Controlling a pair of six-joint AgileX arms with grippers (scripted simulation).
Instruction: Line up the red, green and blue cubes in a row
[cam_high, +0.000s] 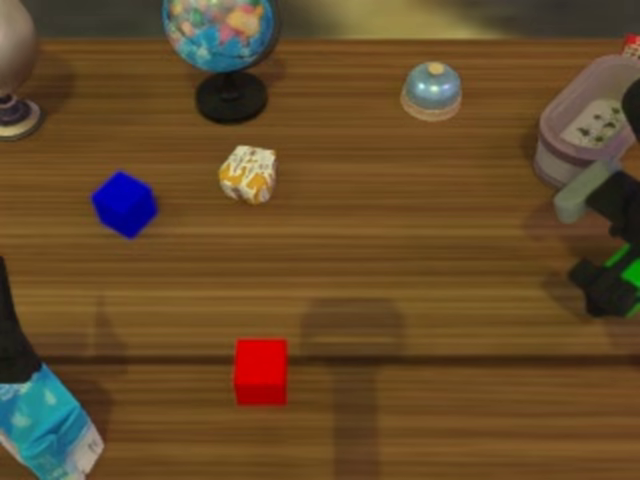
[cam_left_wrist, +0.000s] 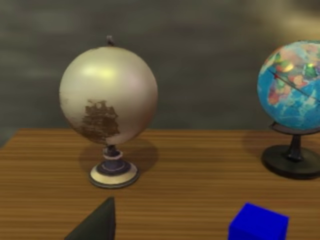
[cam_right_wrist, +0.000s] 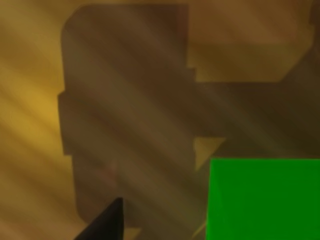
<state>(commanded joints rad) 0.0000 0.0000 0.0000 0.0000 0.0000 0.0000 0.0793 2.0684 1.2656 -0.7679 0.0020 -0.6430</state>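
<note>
Worktop (cam_high: 420, 260): wood-grain planks, brown, running left to right; dark blurred backdrop past far edge.

Your right claw (cam_high: 612, 283): at right edge, open beside green cube (cam_high: 627, 268); cube fills corner of right wrist view.

Your left claw (cam_high: 15, 350): parked at left edge near front corner; cannot tell its state.

Blue cube (cam_high: 124, 203): left side, mid-depth.

Red cube (cam_high: 261, 371): near front edge, left of centre.

Patterned white cube (cam_high: 248, 173), two globes, bell, lidded box along far edge.

No legible writing.

I see warm, even light on the table (cam_high: 400, 250), with soft shadows beside the red cube (cam_high: 261, 371). My right wrist view is blurred, the green cube (cam_right_wrist: 263, 199) close and shadow-streaked.
</note>
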